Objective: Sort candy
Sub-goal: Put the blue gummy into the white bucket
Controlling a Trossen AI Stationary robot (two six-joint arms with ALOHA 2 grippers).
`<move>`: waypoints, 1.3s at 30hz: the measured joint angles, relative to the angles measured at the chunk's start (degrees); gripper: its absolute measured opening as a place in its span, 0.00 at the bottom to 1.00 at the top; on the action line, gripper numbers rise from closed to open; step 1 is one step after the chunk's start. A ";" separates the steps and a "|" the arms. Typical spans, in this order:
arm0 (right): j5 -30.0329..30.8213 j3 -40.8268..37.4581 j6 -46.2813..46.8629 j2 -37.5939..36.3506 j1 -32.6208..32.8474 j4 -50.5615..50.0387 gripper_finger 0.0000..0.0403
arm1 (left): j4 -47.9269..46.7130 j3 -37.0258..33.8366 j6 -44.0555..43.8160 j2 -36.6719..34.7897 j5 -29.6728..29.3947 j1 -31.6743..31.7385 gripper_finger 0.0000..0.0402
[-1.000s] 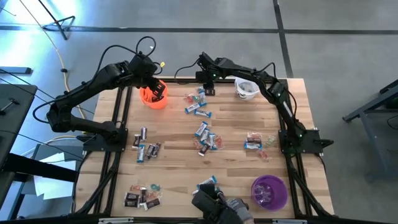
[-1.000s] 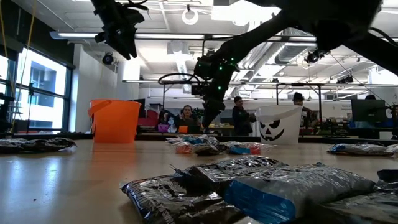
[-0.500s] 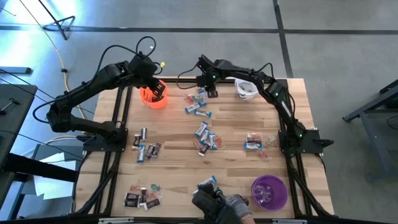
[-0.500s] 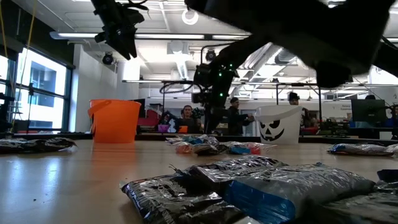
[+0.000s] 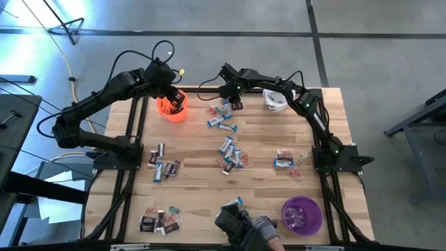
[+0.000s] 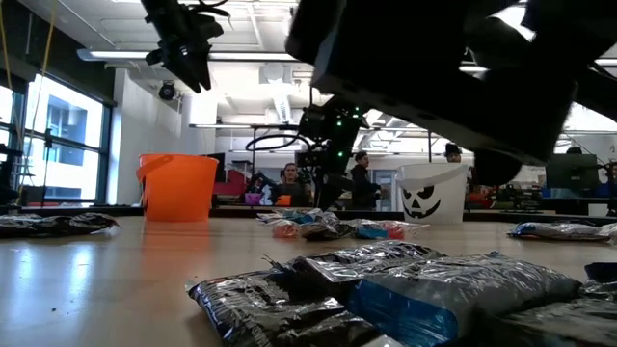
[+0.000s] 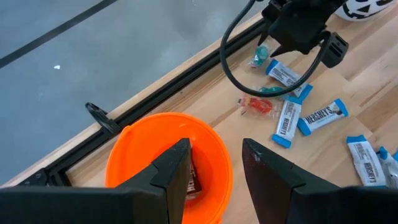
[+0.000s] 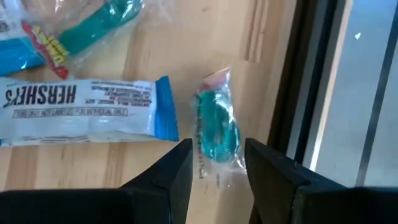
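Small wrapped candy lies in several loose groups on the wooden table (image 5: 265, 139); the far group (image 5: 221, 115) is mostly blue-and-white bars. A teal candy (image 8: 216, 127) lies flat by the table's far edge. My right gripper (image 8: 214, 171) hangs open just above it, pointing steeply down, one finger on either side; whether they touch it does not show. It also shows in the high view as my right gripper (image 5: 233, 99). My left gripper (image 7: 214, 168) stands open and empty above the orange cup (image 7: 168, 155), which has a dark candy (image 7: 193, 180) inside.
A white cup (image 5: 277, 100) stands at the far right and a purple cup (image 5: 301, 215) at the near right. A blue-and-white bar (image 8: 81, 109) lies next to the teal candy. The dark frame rail (image 8: 311, 93) runs along the far edge. A dark object (image 6: 453, 67) blocks the low view's upper right.
My right gripper has sunk toward the teal candy at the far edge and rolled a little about its own line, still open. My left gripper has kept still over the orange cup. The dark shape close to the low camera has spread across that view.
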 joint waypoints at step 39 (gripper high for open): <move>2.47 -0.11 30.52 -10.17 -0.53 -17.71 0.00 | 0.00 0.00 1.00 0.02 -0.42 0.00 0.33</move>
